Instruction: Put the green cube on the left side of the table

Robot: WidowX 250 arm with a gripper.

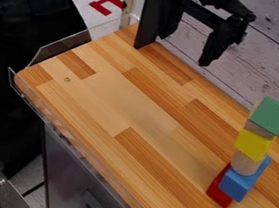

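Currently pincer hangs spread above the bench's far edge, toward the far left corner. Right of it, a stack stands near the right edge: red block beside blue block at the base, then wooden cylinder, yellow cube, wooden piece, green cube on top.

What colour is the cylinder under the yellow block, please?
The cylinder is light tan, best seen in the camera view.
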